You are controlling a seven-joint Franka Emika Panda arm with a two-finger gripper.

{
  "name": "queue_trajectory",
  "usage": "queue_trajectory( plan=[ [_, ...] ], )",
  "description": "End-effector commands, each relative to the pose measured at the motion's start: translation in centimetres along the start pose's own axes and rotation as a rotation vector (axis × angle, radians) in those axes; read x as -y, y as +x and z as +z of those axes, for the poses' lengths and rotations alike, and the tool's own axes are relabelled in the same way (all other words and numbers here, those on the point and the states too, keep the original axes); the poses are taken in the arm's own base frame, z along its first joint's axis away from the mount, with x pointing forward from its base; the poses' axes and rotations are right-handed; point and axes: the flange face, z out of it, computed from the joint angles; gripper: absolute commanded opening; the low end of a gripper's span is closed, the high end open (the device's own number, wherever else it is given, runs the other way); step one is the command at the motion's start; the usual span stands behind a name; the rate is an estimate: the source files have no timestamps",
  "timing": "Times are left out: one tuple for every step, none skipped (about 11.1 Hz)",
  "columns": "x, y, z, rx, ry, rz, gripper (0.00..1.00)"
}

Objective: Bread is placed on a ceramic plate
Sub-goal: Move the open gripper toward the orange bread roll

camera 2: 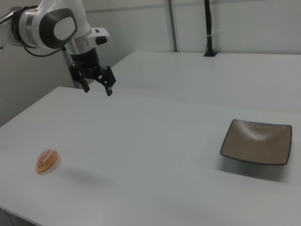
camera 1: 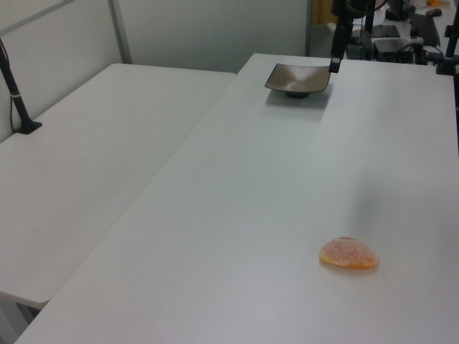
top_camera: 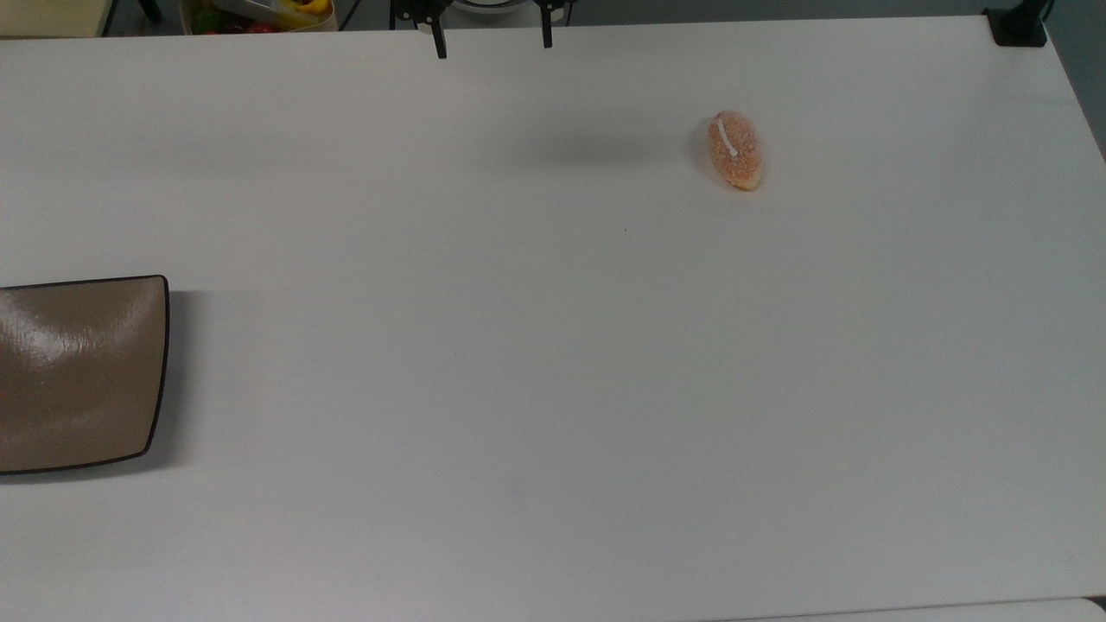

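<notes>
The bread [top_camera: 736, 149], a small orange-golden oval roll with a white stripe, lies on the white table toward the top view's upper right; it also lies low at the left view's right [camera 1: 348, 254] and the right view's left [camera 2: 47, 160]. The ceramic plate [top_camera: 78, 371], glossy brown and square with a dark rim, sits at the top view's left edge, far from the bread, and shows empty in the right view [camera 2: 256, 141]. My gripper [camera 2: 98, 88] hangs open above the table's far edge, its fingertips [top_camera: 441, 47] spread wide, holding nothing.
A container of colourful items [top_camera: 259, 13] stands beyond the table's far edge in the top view. A black clamp [top_camera: 1018, 30] sits at the table's far right corner. A second white table [camera 1: 93, 143] adjoins on the left view's left.
</notes>
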Motion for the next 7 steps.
queue_trajectory(
  plan=[
    [0.17, -0.32, -0.14, -0.008, 0.01, -0.017, 1.0],
    [0.17, -0.32, -0.14, -0.008, 0.01, -0.017, 1.0],
    [0.17, -0.32, -0.14, -0.008, 0.01, -0.017, 1.0],
    [0.17, -0.32, -0.14, -0.008, 0.01, -0.015, 1.0],
    [0.17, -0.32, -0.14, -0.008, 0.01, -0.015, 1.0],
    [0.08, -0.32, -0.14, -0.008, 0.01, -0.012, 1.0],
    [0.08, -0.33, -0.13, -0.007, 0.01, -0.006, 1.0]
  ],
)
